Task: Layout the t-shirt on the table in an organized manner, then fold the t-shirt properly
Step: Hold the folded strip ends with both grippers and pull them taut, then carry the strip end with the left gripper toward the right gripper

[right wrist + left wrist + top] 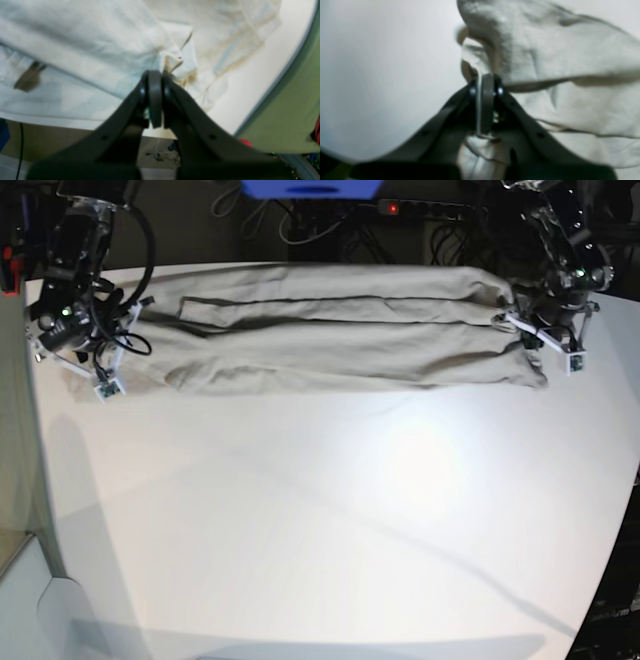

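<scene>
The beige-grey t-shirt (330,340) lies as a long rumpled band across the far part of the white table (320,520), drawn out between both arms. At the band's right end, my left gripper (518,322) is shut on a fold of the t-shirt (545,50); the left wrist view shows a thin strip of cloth pinched between the left gripper's (483,78) fingers. At the left end, my right gripper (128,320) is shut on a bunched edge. In the right wrist view the t-shirt (87,37) gathers at the right gripper's (155,75) tips.
A blue object (310,188) and a power strip with a red light (420,207) sit behind the table's far edge. The table's curved rim (272,87) runs close to my right gripper, with green floor (287,112) beyond it.
</scene>
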`<state>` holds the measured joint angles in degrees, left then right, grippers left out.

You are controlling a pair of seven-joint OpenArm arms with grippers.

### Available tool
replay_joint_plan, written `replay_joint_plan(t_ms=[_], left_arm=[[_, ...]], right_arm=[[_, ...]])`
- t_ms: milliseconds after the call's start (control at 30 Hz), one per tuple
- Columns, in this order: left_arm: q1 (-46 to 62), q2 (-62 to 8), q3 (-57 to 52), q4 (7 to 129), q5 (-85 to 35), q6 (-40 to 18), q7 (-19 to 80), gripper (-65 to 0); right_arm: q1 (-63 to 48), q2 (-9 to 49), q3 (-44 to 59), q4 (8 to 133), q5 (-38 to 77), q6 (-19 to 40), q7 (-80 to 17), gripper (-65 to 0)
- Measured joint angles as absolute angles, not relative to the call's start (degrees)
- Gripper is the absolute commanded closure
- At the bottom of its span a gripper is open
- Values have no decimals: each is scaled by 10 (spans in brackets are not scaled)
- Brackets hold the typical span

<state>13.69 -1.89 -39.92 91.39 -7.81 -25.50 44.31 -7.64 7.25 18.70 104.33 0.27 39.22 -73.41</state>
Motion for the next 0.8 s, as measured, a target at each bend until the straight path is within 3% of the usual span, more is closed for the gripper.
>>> replay_joint_plan(t_ms=[367, 500, 800], left_arm=[[135, 65, -385, 1067, -77, -253, 541, -5], [143, 94, -345, 1083, -80, -255, 564, -5], [170, 88, -205, 1083, -103, -255, 577, -5]], right_arm=[[-75, 72, 187, 1042, 3, 392, -733, 0], [-74, 72, 187, 1039, 3, 392, -733, 0], [-64, 71, 187, 985, 3, 392, -707, 0]])
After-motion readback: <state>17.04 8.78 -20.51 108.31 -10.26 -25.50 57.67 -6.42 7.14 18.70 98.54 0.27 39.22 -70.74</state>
